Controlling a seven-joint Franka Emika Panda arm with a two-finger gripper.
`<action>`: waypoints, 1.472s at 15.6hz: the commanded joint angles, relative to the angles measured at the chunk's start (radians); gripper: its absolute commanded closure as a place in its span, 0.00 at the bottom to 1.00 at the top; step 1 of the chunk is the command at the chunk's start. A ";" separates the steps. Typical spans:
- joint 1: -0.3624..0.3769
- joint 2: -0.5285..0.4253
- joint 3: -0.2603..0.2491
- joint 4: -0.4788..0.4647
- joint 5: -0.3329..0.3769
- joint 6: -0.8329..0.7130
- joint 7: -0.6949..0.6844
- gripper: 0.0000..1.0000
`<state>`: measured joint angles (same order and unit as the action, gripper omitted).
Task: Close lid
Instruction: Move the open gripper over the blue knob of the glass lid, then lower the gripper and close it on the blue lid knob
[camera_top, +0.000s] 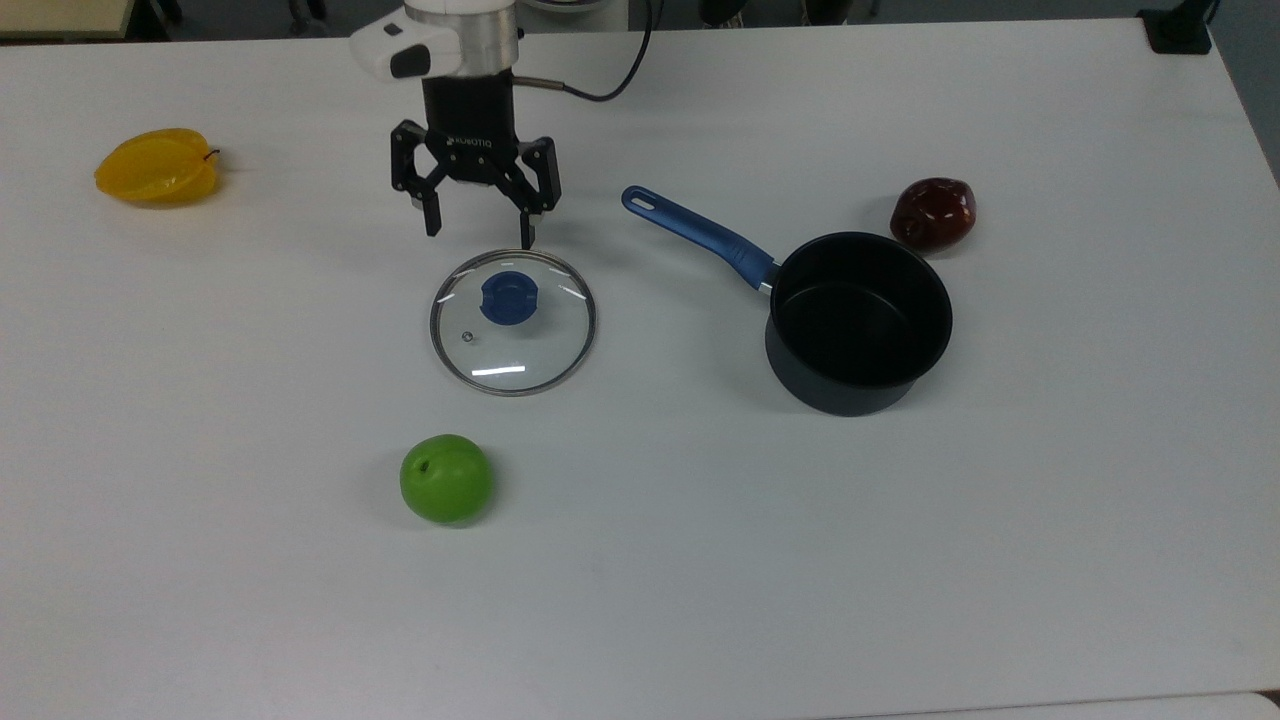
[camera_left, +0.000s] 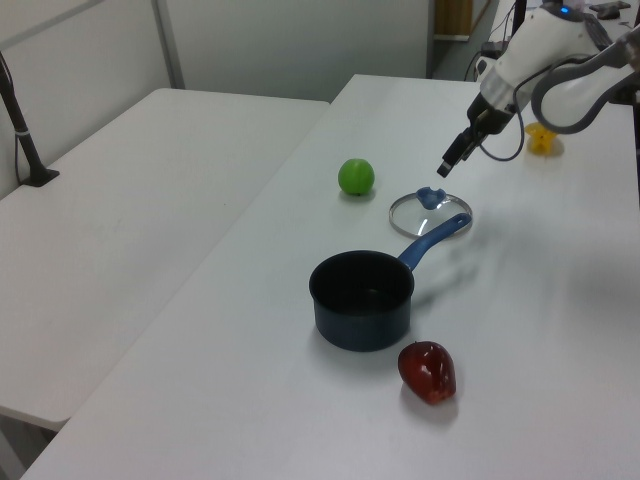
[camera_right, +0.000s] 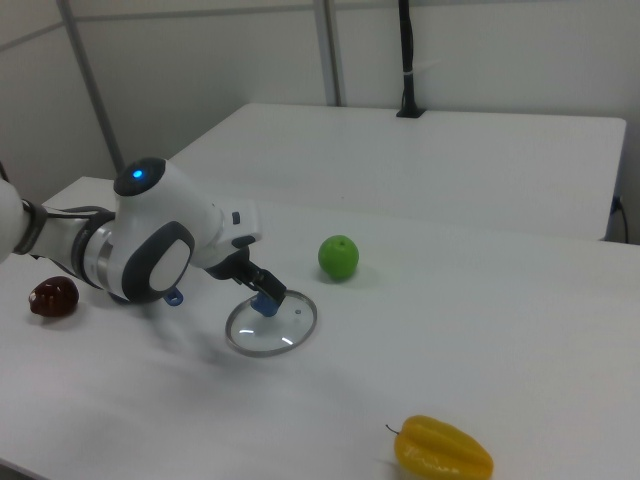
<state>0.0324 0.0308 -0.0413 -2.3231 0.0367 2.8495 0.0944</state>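
Observation:
The round glass lid (camera_top: 520, 350) with a metal rim and blue knob (camera_top: 509, 298) lies flat on the white table, left of the dark saucepan (camera_top: 845, 398) in the top view. The saucepan stands open and empty, its blue handle (camera_top: 700, 237) pointing toward the lid. My gripper (camera_top: 478, 234) hangs open just beyond the lid's far edge, holding nothing, with one fingertip over the rim. In the left view the gripper (camera_left: 448, 165) hovers above the lid (camera_left: 432, 212). The right view shows the gripper (camera_right: 268, 292) close over the knob side of the lid (camera_right: 272, 330).
A green apple (camera_top: 446, 478) sits in front of the lid in the top view. A yellow starfruit (camera_top: 157, 166) lies at the top view's far left. A dark red fruit (camera_top: 932, 213) rests just behind the saucepan. A second white table (camera_left: 130, 220) adjoins this one.

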 joint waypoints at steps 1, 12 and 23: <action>0.004 0.038 0.000 0.016 0.034 0.021 -0.085 0.00; 0.006 0.121 0.004 0.028 0.081 0.134 -0.176 0.00; 0.021 0.185 0.026 0.085 0.080 0.154 -0.177 0.10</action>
<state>0.0331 0.1896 -0.0148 -2.2630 0.0880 2.9755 -0.0512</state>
